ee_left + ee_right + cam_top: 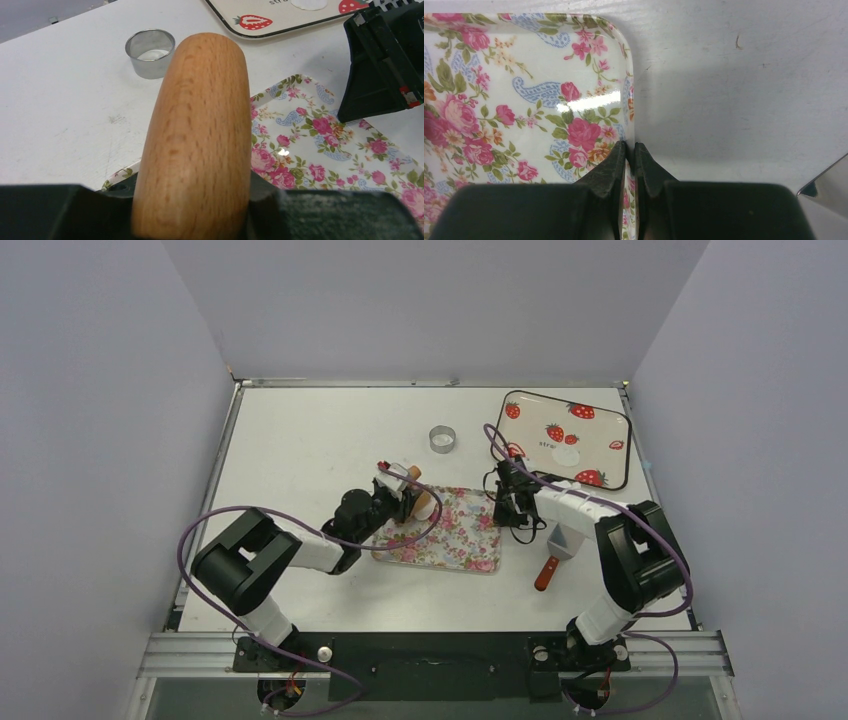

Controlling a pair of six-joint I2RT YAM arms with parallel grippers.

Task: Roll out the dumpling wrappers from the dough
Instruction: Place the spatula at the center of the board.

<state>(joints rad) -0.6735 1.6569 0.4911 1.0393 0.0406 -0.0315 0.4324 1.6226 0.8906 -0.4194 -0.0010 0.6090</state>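
Currently clamps brown wooden roller (pixel 195 135) in part-spread left gripper (pixel 406 497); pinches floral rectangular tray (pixel 539 65) rim with closed right gripper (pixel 630 148). Awaits rolling; white dough lies on the floral tray, by the roller.

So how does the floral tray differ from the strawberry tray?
The floral tray shows pink roses; the strawberry tray shows red strawberries inside a dark rim. The floral tray's edge is pinched by the right gripper; the strawberry tray lies ungripped, carrying a white disc. Both are rounded rectangles.
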